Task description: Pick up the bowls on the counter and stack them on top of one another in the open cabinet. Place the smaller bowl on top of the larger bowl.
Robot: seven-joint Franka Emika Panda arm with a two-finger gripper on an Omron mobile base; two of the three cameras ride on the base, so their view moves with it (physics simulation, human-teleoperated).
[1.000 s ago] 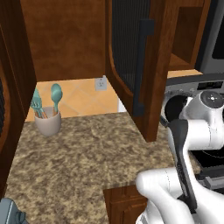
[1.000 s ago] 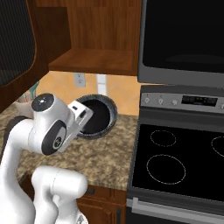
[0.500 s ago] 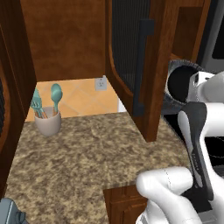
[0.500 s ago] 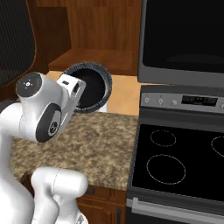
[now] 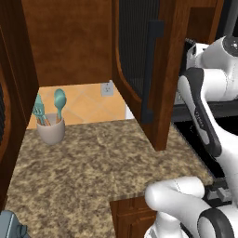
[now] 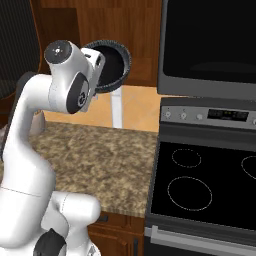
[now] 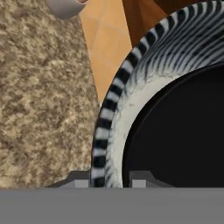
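Raised since the earlier frame, the dark bowl is hanging above the surface, fingers pinching its stiff, probably slippery rim.

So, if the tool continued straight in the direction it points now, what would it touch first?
The tool is shut on the rim of the dark bowl, so the bowl travels with it. Beyond the bowl, the hand view looks down at the counter, so probably the counter first, though depth is unclear.
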